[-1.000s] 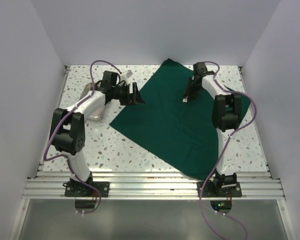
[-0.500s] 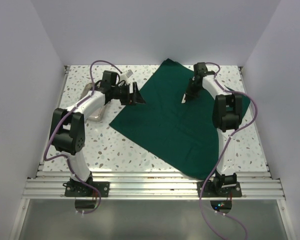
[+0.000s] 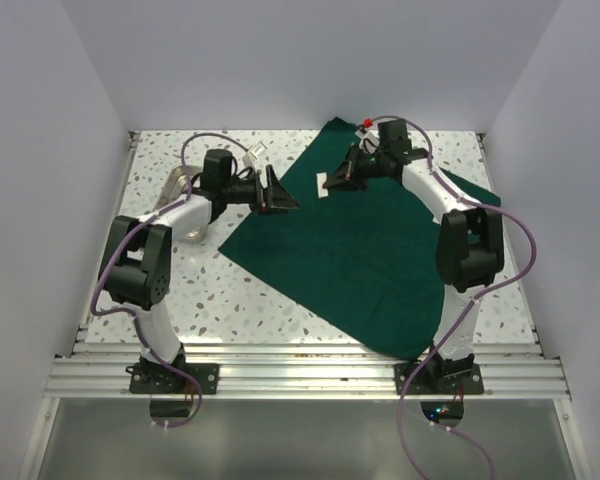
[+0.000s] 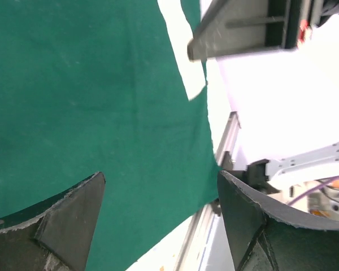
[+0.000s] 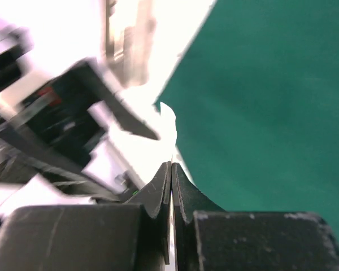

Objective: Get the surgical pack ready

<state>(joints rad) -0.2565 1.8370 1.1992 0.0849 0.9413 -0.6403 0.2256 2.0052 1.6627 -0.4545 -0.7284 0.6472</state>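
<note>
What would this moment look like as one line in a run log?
left pincer: open, over left edge of green drape | right pincer: shut on small white piece, above drape | drape: spread open, unfolded

Speckled table (image 3: 230, 290) bearing drape (image 3: 360, 240) and tray (image 3: 173, 184)

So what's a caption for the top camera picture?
Right arm, jaws pinching a white strip over the spread green drape.

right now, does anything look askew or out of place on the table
Yes: the dark green drape lies skewed, diamond-wise to the table, its near corner reaching the front rail. The right fingers pinch a small white strip above it.
</note>
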